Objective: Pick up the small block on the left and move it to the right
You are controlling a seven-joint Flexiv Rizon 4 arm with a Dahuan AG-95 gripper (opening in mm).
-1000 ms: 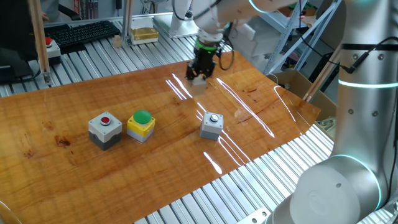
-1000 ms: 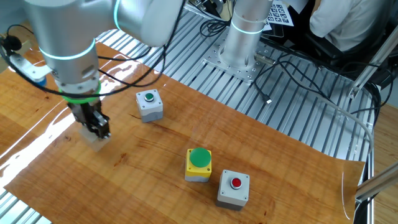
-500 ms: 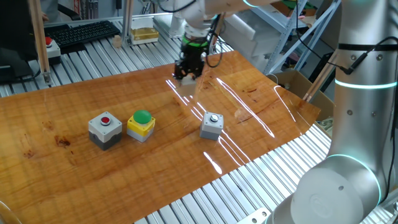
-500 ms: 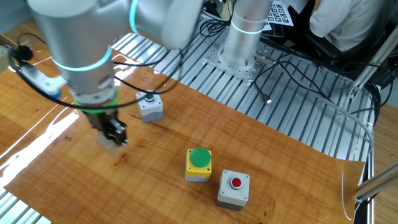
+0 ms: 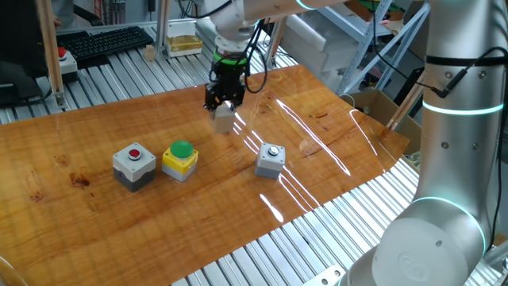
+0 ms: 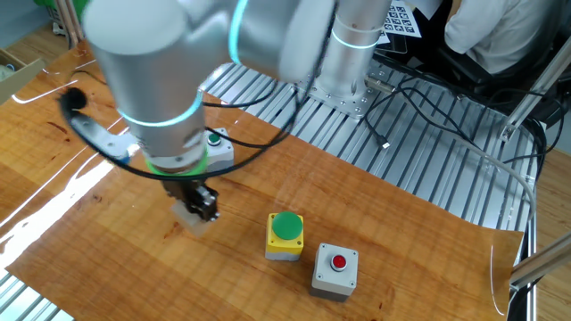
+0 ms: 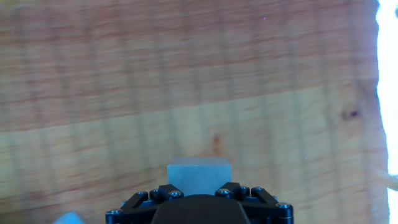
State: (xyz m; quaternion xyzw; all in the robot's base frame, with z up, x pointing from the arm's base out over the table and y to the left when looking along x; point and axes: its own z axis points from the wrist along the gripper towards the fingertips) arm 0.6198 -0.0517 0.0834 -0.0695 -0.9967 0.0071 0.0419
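- Gripper (image 5: pixel 222 107) closed on the small block (image 5: pixel 224 119), fingers pinching it from two sides; seen also in the hand view, with the small block (image 7: pixel 198 170) sitting just past the fingertips.
- Carried above the wooden table (image 5: pixel 95 135), not touching it as far as can be judged from the two fixed views; in the other fixed view the small block (image 6: pixel 191 217) hangs under the gripper (image 6: pixel 202 201).
- Placed, relative to the grey box with silver button (image 5: pixel 270 160): up and to the left of it in one fixed view, near but apart.
- Farther from that grey box: the yellow box with green button (image 5: pixel 180 160) and the grey box with red button (image 5: pixel 133 165), both untouched on the table.
- Done so far, judging by this: grasp and lift.
- Left to do: finish the travel to the right side, lower, release, retreat.
- Exact drop place: cannot tell.
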